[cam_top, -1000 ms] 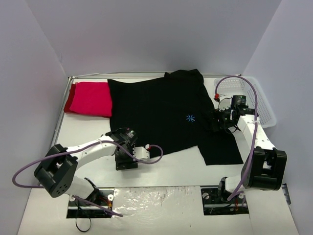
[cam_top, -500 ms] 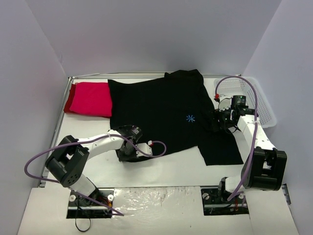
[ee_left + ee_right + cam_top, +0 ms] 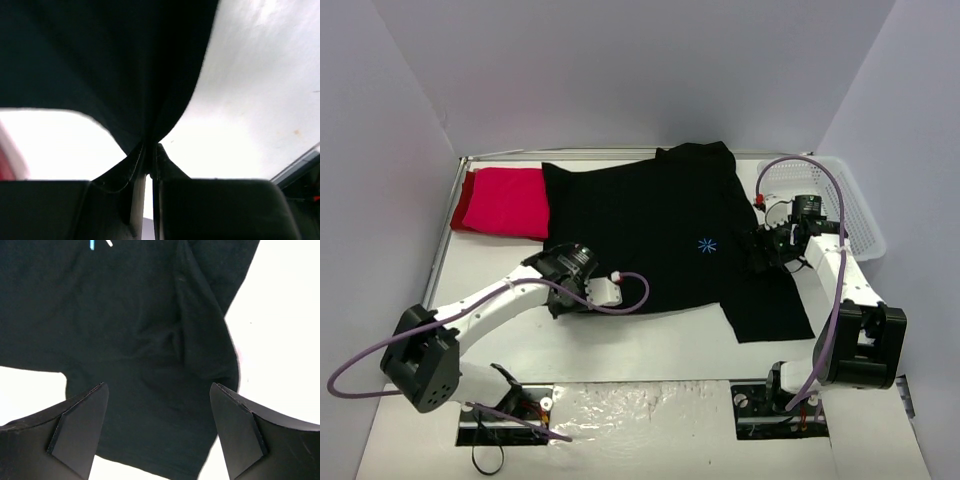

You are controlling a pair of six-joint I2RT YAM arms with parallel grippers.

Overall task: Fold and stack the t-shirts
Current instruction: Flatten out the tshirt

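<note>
Our left gripper (image 3: 149, 150) is pinched shut on the black shirt (image 3: 650, 230) at its near-left hem. The right gripper (image 3: 159, 390) hovers wide open and empty over the right sleeve. A one-sided pull could bunch the cloth or drag it onto the red shirt (image 3: 505, 200), far left.

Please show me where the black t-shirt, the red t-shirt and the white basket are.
large black cloth t-shirt (image 3: 640, 225), top view, middle of body
crimson red cloth t-shirt (image 3: 505, 202), top view, its middle
white mesh plastic basket (image 3: 862, 212), top view, right wall
</note>
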